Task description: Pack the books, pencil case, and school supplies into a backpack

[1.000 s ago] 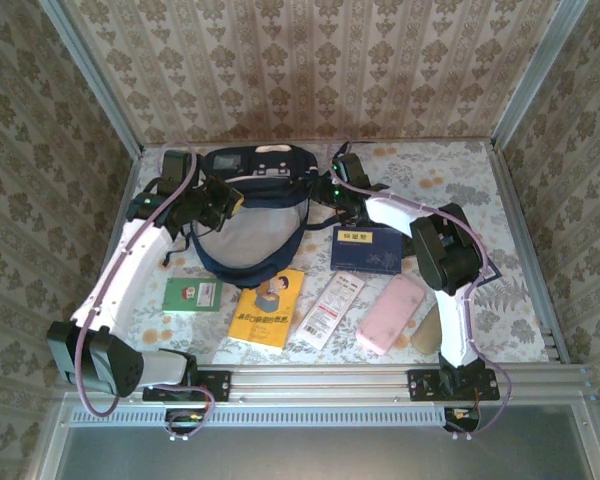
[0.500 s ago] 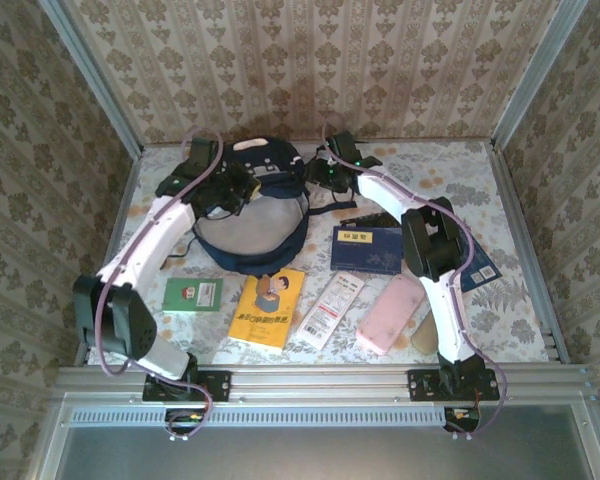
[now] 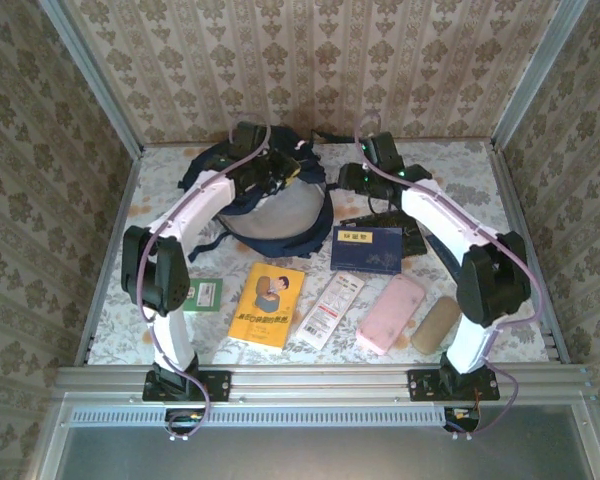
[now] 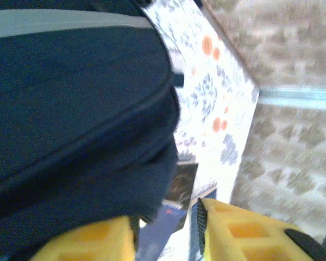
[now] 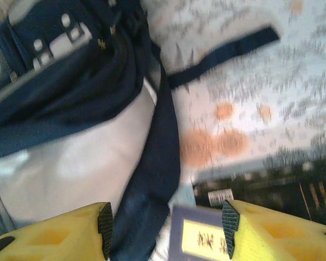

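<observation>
backpack (image 3: 272, 208): far middle of tabletop (image 3: 460, 165), grey lining showing | handling: soft, floppy fabric, probably light and prone to sag; best pinched at the mouth rim or a strap | left fingers (image 4: 233, 234): parted, fabric just beside, ungrasped | right fingers (image 5: 60, 234): spread wide, empty

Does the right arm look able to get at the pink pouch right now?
Probably yes. The pink pouch lies uncovered near that arm's base, and the right gripper is open and empty beside the backpack; the arm must fold back.
</observation>
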Motion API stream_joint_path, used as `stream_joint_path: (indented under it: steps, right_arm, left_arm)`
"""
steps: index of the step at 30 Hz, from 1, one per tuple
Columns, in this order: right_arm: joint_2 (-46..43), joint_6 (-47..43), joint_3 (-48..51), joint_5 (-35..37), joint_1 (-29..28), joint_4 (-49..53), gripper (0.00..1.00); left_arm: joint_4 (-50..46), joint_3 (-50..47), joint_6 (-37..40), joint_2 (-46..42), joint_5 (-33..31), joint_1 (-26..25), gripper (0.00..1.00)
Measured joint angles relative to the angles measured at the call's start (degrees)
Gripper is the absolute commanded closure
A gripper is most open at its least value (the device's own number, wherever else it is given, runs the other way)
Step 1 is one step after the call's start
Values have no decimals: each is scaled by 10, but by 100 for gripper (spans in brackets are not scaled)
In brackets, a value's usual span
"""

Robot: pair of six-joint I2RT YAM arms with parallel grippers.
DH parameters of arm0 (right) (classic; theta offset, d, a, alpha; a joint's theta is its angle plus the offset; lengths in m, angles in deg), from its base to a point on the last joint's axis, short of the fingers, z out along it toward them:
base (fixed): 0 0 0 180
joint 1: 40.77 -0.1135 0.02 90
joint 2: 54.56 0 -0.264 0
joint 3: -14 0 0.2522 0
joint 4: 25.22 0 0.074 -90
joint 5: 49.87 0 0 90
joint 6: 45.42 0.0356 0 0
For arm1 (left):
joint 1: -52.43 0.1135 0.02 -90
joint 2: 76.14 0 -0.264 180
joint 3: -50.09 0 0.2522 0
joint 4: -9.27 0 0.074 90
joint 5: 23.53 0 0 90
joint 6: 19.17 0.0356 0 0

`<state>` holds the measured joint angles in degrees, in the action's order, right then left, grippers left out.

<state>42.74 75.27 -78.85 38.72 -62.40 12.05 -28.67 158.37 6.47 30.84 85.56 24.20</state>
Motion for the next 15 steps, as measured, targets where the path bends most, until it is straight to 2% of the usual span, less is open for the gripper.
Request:
stream_joint_path:
  steps: [2,6,9,13,15]
  right_arm:
    - [-29,5,46,-17,-6,-1,38]
    - [-96,15,120,-45,-24,-2,35]
    - [-149,27,162,-57,-57,-10,35]
    - [-208,72,224,-60,-133,-41,35]
    - [-216,109,252,-57,-177,-57,35]
  left_arm:
    - [-6,-10,37,-9,0,-3,46]
    - [-39,-63,122,-72,-17,4,43]
    - [-59,-125,174,-163,-33,10,37]
    - [-67,-234,217,-326,-50,9,24]
    - [-82,-279,228,-392,-68,8,23]
